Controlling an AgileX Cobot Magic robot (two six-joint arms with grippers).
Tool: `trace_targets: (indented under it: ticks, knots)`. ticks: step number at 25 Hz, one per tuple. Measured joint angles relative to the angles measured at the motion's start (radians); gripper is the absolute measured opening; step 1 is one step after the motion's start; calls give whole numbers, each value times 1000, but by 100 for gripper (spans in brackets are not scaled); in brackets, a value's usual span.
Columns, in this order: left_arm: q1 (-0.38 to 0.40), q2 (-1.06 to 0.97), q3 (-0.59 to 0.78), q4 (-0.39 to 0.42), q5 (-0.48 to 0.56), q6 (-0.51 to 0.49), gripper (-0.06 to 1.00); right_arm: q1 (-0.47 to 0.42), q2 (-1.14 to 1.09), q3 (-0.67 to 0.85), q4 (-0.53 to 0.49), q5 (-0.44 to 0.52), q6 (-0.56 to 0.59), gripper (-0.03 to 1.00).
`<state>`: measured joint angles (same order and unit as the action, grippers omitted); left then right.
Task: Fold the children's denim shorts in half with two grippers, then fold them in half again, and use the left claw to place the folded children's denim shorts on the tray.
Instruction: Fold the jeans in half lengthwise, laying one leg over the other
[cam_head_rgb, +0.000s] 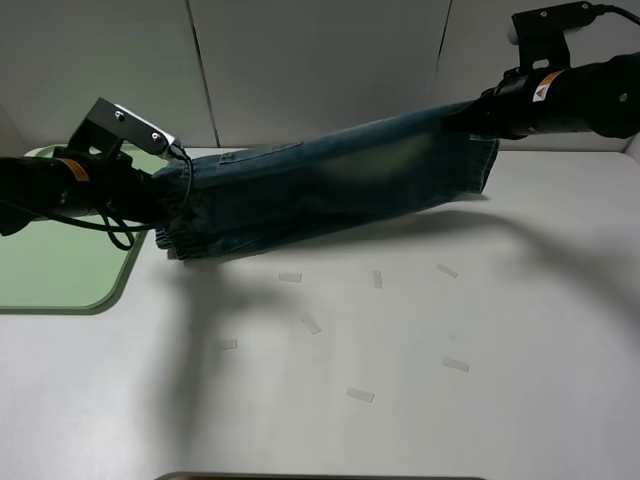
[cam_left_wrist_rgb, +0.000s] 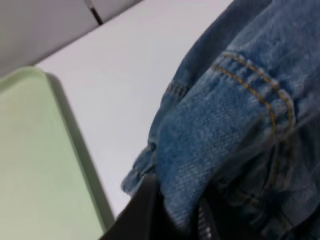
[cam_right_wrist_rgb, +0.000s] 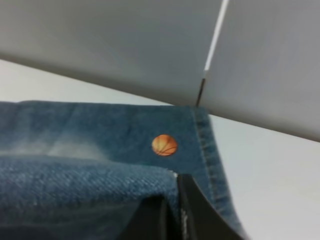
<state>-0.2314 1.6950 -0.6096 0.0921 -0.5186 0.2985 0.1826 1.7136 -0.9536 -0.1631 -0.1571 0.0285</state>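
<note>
Surface: a white table backed by grey wall panels.

Shorts: blue denim, stretched as a long band across the middle of the overhead view from nine o'clock up towards two o'clock. The right end sits higher. A shadow lies on the table below them.

Tray: pale green, at nine o'clock on the table, partly under the left arm. Nothing of the shorts rests on it.

Left gripper: at the nine o'clock end of the shorts, jaws pressed onto a bunched denim edge, as confirmed in the wrist view.

Right gripper: at two o'clock, jaws pinching the folded denim edge.

Tape strips: several small pale pieces scattered from centre to five o'clock.

Basketball print: small, orange, on the denim near a stitched hem.
</note>
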Motion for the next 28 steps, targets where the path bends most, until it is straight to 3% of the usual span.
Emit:
trace_targets:
  ticks: [10, 22, 28]
  knots:
    - [-2, 104, -2, -132, -99, 112, 13, -15, 117, -98, -3, 39, -3, -2]
    - [-4, 222, -3, -182, -301, 213, 13, -15, 263, -229, -6, 66, -3, -2]
    - [-4, 233, -3, -207, -393, 244, 13, -15, 282, -244, -11, 11, -3, -2]
